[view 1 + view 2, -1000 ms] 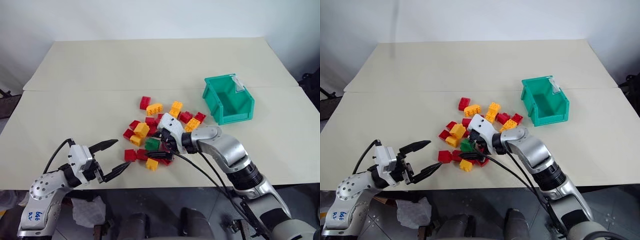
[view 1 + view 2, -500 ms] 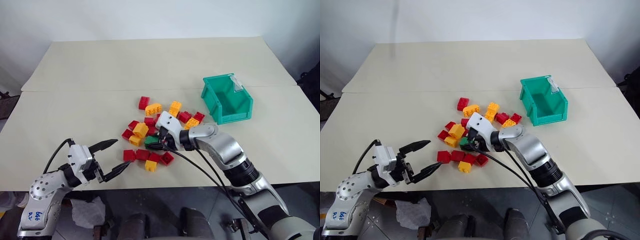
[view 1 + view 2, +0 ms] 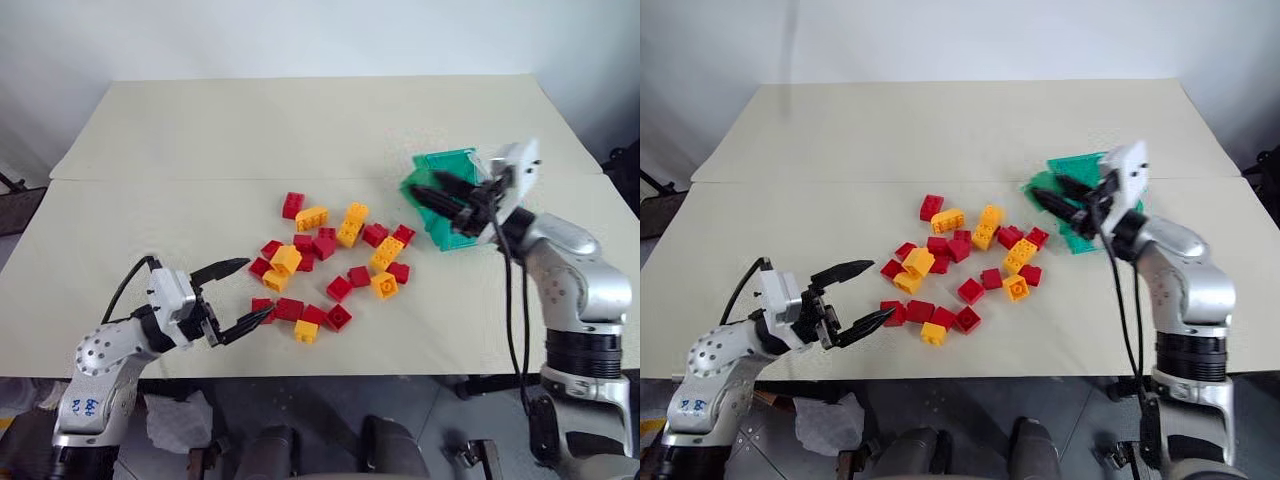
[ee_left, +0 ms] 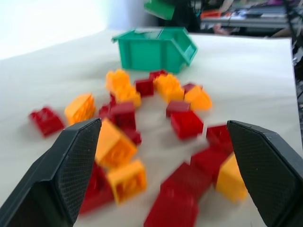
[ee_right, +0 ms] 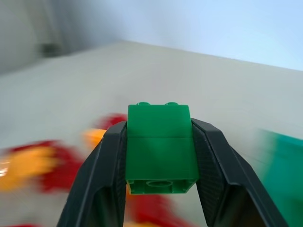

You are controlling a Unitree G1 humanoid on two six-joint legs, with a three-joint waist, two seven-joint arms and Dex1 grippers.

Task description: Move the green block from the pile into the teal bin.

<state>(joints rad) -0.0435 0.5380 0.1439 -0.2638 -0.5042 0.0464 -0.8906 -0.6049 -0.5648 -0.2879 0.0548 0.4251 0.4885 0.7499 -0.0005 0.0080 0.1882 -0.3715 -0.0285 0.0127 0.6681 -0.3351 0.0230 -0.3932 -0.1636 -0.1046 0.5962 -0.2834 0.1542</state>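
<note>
We hold the green block (image 5: 159, 147) clamped in our right gripper (image 3: 432, 197), raised just in front of the teal bin (image 3: 462, 235), beside the pile (image 3: 325, 262). Left gripper (image 3: 240, 296) spread wide, empty, near the pile's other side.

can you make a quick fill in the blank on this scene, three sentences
1. The right gripper is shut on the ____ block.
2. The left gripper hangs near the pile with its fingers ____.
3. The pile on the table holds red and ____ bricks, and the teal bin stands beyond it.

Missing words: green; open; yellow
</note>
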